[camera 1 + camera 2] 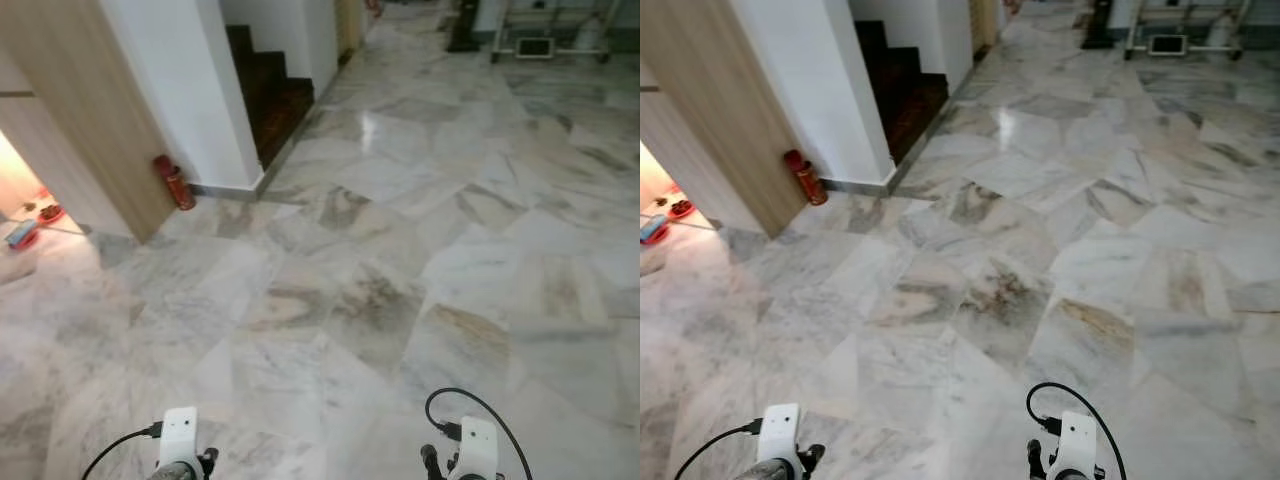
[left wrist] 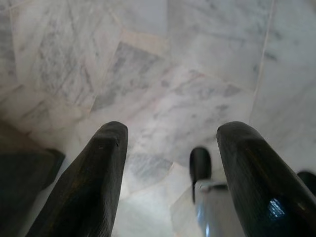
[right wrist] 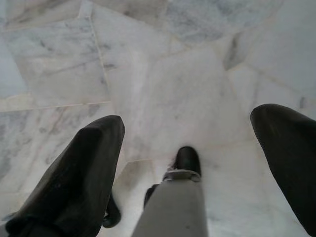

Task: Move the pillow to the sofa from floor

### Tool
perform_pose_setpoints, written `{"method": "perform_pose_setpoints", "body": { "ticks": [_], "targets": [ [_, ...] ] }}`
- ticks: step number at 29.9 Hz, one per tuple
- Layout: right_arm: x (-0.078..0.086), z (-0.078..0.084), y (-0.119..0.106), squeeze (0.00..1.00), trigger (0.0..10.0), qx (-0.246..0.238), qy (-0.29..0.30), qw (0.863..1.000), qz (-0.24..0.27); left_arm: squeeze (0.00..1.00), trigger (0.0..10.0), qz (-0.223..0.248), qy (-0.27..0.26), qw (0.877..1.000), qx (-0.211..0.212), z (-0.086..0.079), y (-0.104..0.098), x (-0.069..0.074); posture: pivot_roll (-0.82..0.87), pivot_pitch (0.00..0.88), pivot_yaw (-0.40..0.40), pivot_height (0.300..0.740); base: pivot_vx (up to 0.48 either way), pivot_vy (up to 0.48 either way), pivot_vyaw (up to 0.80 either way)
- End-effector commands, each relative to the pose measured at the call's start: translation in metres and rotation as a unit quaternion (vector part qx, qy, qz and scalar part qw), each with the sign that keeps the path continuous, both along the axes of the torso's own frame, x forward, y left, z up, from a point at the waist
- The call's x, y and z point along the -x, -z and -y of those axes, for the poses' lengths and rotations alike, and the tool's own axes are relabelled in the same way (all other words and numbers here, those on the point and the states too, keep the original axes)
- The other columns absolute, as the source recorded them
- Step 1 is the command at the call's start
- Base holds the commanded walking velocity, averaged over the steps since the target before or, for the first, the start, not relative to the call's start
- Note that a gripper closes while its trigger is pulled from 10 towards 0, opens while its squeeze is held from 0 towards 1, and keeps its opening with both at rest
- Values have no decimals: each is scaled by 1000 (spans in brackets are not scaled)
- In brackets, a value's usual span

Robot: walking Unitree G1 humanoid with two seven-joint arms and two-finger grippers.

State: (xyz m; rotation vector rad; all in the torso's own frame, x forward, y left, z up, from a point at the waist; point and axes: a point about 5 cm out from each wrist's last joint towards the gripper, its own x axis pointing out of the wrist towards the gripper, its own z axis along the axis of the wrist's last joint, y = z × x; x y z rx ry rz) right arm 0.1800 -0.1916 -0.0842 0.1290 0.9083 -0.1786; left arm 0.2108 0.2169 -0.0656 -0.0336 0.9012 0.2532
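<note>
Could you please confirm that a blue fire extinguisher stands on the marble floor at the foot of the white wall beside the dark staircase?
Not quite: the fire extinguisher is red, not blue, as the left eye view shows. The rest holds: it stands on the marble floor at the foot of the white wall beside the dark staircase.

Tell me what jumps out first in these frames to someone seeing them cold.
The pale marble floor fills most of the scene, glossy, with a bright glare patch farther ahead. Ahead on the left, a red fire extinguisher stands at the foot of a white wall, between a wood panel and a dark staircase. Both arms hang low at the near edge; the left gripper and right gripper have their fingers spread over bare tile.
</note>
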Motion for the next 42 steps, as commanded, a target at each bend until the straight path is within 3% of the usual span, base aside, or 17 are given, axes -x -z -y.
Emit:
{"method": "perform_pose_setpoints", "body": {
  "ticks": [1,6,11,13,17,42],
  "targets": [
    [-6,0,-3,0,10000,2,-14,1000,6,0,10000,5,-8,1000,-5,-3,-3,-5,-320,36,132,740,0,0,0],
    [-7,8,-4,0,10000,7,1,1000,5,0,10000,7,20,1000,-6,4,-4,-9,-289,39,128,740,0,0,0],
    [-4,13,-4,0,10000,0,41,999,7,0,10000,-17,47,999,-15,9,4,3,-304,0,138,740,0,0,0],
    [-3,15,-3,0,10000,2,40,999,5,0,10000,-30,89,995,-21,16,8,8,-290,0,137,740,0,0,0],
    [-5,15,-4,0,10000,7,33,999,2,0,10000,-39,118,992,-28,24,12,13,-272,0,118,740,0,0,0],
    [-1,15,-3,0,10000,8,17,1000,0,0,10000,-48,108,993,-23,25,12,13,-198,0,68,740,0,0,0]
  ]
}}
